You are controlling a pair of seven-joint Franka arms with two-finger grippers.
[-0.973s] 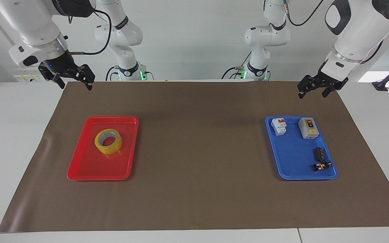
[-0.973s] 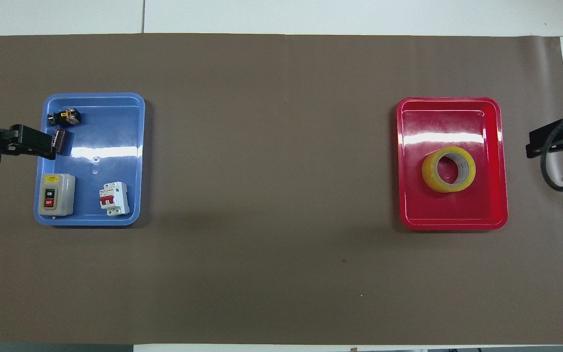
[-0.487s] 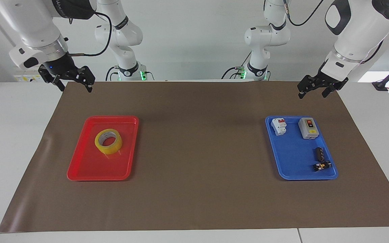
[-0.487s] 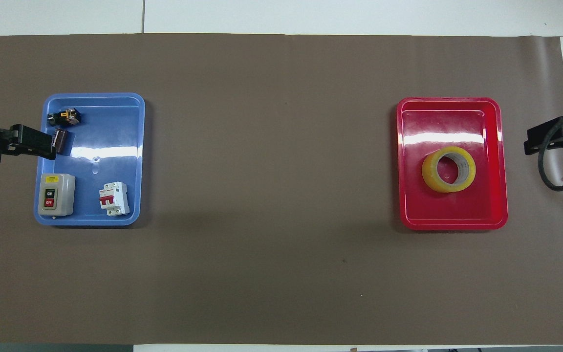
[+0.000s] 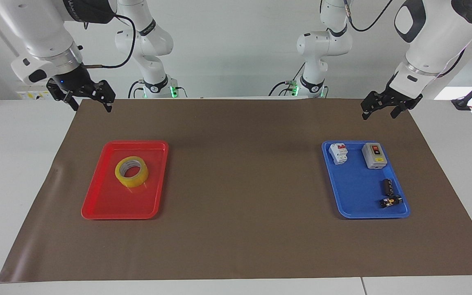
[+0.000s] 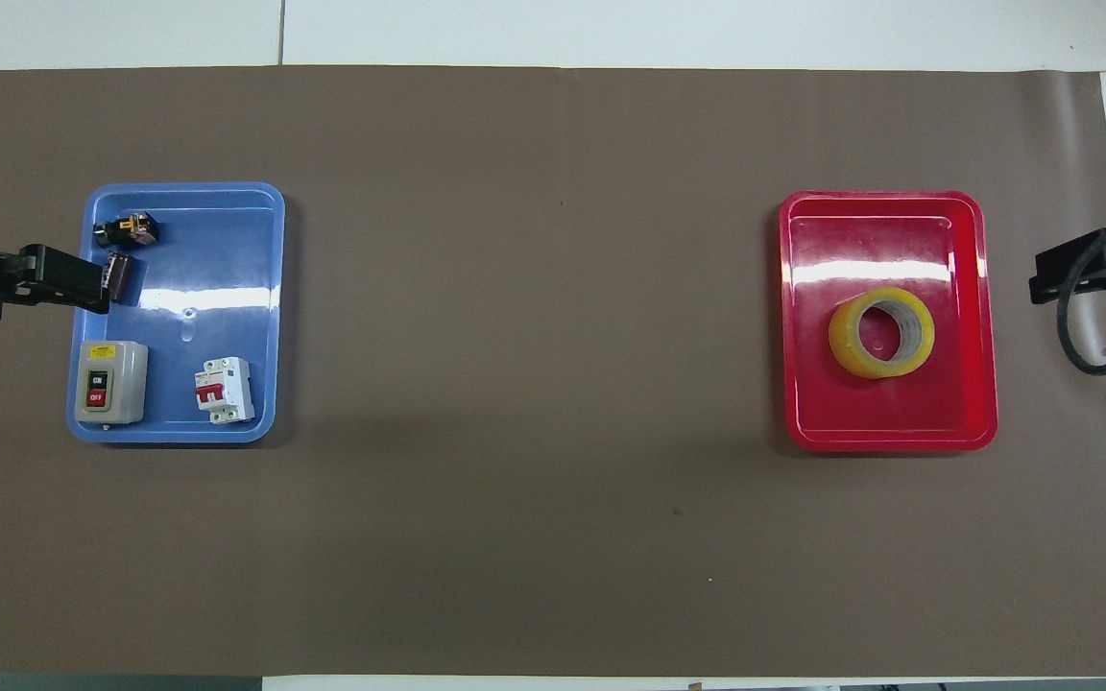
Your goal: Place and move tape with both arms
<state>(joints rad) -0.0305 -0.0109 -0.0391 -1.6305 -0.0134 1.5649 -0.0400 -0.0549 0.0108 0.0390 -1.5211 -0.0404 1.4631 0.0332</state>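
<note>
Both tools are up in the air about midway along the brown mat's side edges, one at each end of the tabletop (image 5: 14, 172). Right tool (image 5: 89, 104) hangs over the mat's side edge at the right arm's end, fingers spread wide and holding nothing. Left tool (image 5: 377, 113) hangs over the mat's edge at the left arm's end — also spread wide, also holding nothing.

Moving out from the robots: the red tray (image 5: 96, 205) sits on the mat at the right arm's end, and the tape (image 5: 131, 171) lies flat in it, in the half of the tray nearer the robots. So the tape is well apart from the right tool, which isn't over the tray.

At the left arm's end there's a blue tray (image 5: 355, 192). In it, nearest the robots, a white breaker with a red switch (image 5: 338, 153) and a grey on/off switch box (image 5: 374, 155) side by side. Farther out, a dark cylindrical part (image 5: 387, 186), then a small black-and-yellow part (image 5: 390, 201) near the tray's outer corner. Left tool is not touching any of them.
</note>
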